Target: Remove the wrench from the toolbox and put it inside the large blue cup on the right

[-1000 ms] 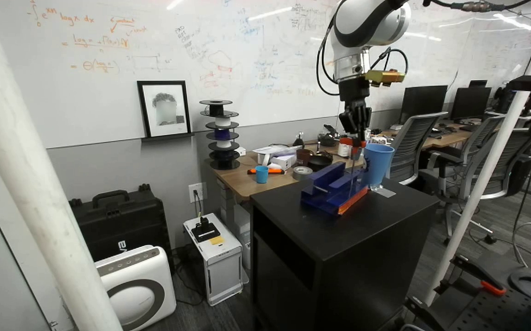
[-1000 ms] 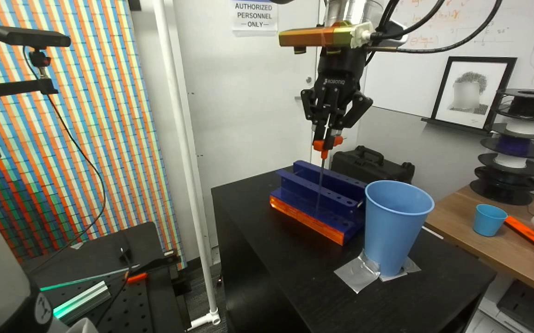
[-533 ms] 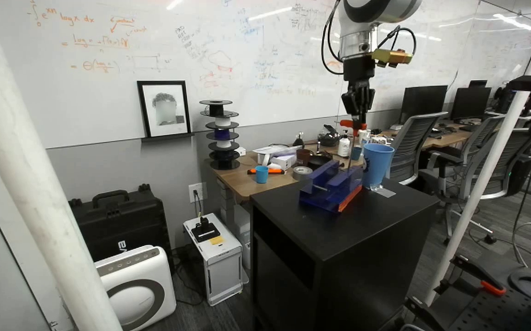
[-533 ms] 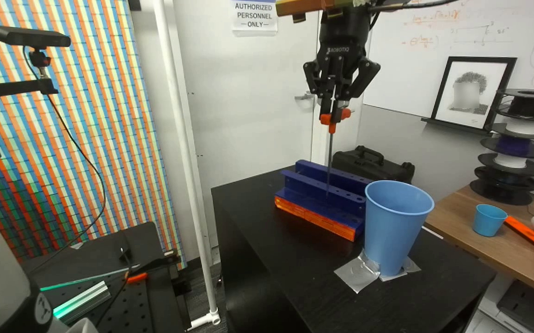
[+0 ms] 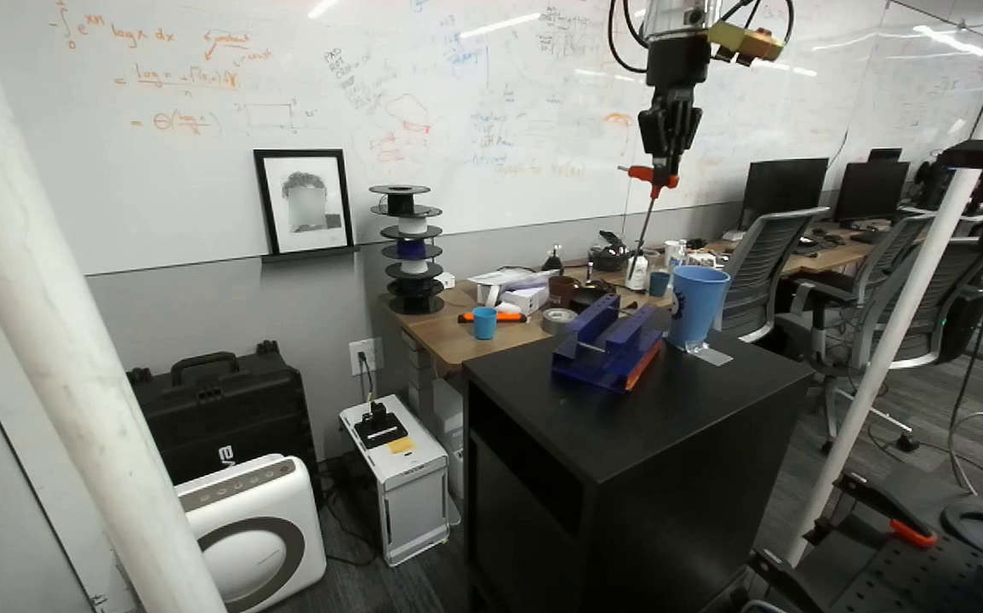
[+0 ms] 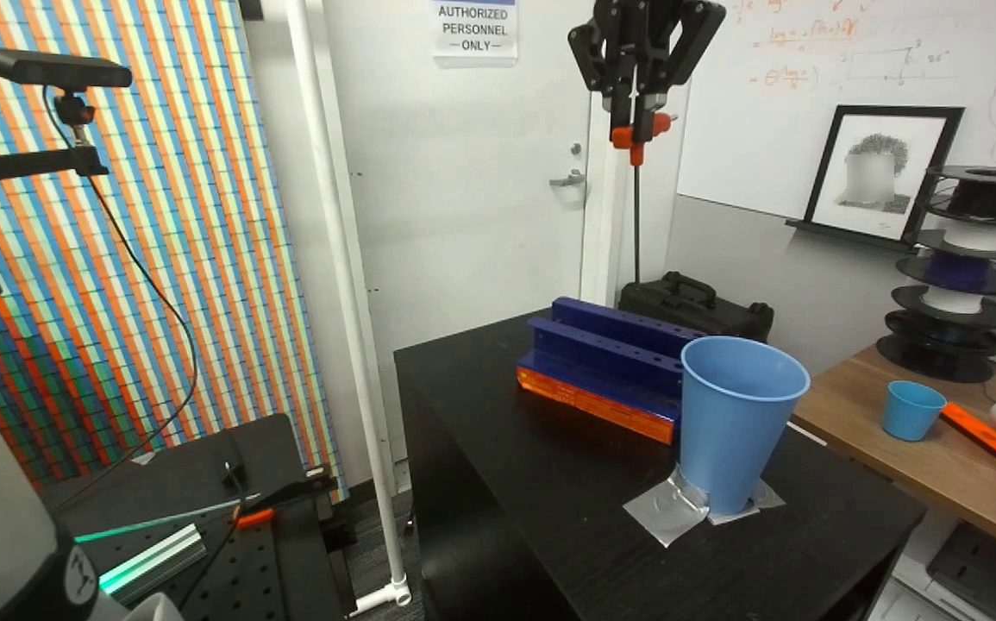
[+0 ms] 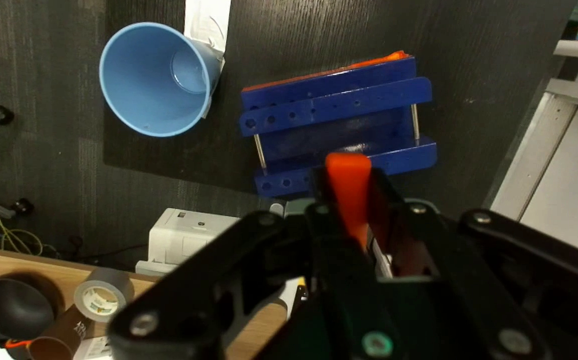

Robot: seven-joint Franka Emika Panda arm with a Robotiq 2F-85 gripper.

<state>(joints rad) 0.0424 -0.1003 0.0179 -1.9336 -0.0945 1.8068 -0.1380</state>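
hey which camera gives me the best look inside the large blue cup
The wrist view: it looks down into the large blue cup, right to the bottom. Both exterior views show mainly its outer side, with at most some upper inner wall and not the bottom.

Wrench [image 6: 636, 159] held aloft: orange T-handle, thin dark shaft pointing down, clear of the toolbox [image 7: 336, 106]. Wrist view: toolbox low, dark blue, near lower edge of desk [image 7: 484, 75]; large blue cup [image 7: 158, 80] upright beside it, toward upper-left corner.
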